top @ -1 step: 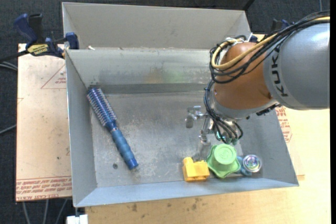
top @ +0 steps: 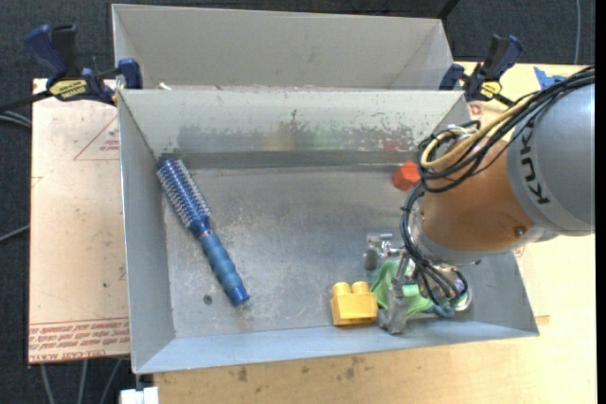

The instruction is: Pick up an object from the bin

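- Risk: the tool (top: 396,303) sits low, just right of the yellow block (top: 352,303) and hard by the bin's (top: 284,342) near wall. Closing here could catch the block too, or jam against the wall.
- Risk: the green thing (top: 409,290) looks small and half hidden, so a shallow grip may slip on the lift.
- Tool state: apart or together, cannot tell. The wrist and cables cover it.
- Green thing: just right of the yellow block, right at the tool. Contact unclear.
- Blue hairbrush (top: 199,227): well left of the block, no factor.

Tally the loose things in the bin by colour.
Blue: 1, blue plastic round hairbrush
Yellow: 1, yellow plastic building block
Green: 1, green plastic piece, partly hidden
Orange-red: 1, small orange-red thing by the back wall, partly hidden
Total: 4 in sight
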Controlling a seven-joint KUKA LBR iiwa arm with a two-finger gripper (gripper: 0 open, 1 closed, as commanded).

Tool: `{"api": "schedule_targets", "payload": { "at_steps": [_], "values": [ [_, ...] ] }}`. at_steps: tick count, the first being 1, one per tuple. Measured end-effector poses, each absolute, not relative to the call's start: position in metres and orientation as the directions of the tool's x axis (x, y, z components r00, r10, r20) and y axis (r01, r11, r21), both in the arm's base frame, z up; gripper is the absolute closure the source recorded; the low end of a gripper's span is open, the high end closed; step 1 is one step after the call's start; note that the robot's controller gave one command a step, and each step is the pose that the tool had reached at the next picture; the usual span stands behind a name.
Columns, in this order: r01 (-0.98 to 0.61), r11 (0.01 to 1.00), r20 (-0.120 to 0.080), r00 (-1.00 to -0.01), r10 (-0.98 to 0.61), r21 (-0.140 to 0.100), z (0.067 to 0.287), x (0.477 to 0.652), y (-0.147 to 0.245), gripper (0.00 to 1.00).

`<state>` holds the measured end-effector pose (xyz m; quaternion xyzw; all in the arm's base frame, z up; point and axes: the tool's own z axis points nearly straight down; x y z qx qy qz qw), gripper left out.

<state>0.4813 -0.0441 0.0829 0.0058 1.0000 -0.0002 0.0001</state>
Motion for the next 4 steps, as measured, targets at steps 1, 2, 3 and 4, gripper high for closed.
{"api": "schedule_targets", "payload": {
  "at_steps": [1,2,3,4],
  "values": [
    [0.005,1.000,-0.001,-1.000,0.005,0.001,0.084,0.483,-0.041,1.00],
    [0.006,1.000,-0.002,-1.000,0.006,0.001,0.085,0.483,-0.041,0.00],
    [-0.046,0.999,-0.005,-0.999,-0.046,-0.002,0.127,0.480,-0.081,0.00],
    [-0.109,0.994,-0.015,-0.994,-0.109,-0.001,0.071,0.488,-0.085,0.00]
  ]
}}
